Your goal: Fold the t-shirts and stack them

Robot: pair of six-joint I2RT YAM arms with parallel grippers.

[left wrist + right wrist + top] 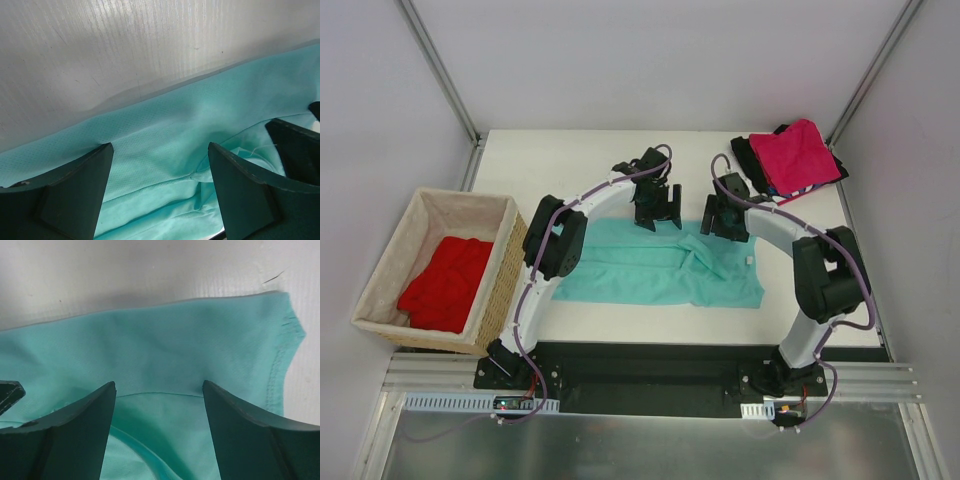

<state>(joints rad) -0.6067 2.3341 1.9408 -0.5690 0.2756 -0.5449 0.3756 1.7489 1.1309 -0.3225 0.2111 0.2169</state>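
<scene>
Since teal t-shirt (650, 278) lies spread mid tabletop (550, 160), nr front edge: soft, light, limp, prob sags + creases. Pinch far edge, both ends. Left gripper (658, 222), right gripper (724, 226) over it, fingers apart, nothing held.

Left pincer (658, 218) and right pincer (722, 228) hang side by side, lowered — both jaws spread wide.

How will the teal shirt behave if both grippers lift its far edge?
Likely floppy: the teal t-shirt lies flat with soft creases, so it should sag between the left gripper and right gripper. Probably light: a thin knit weave shows. A push would likely bunch it rather than slide it.
</scene>
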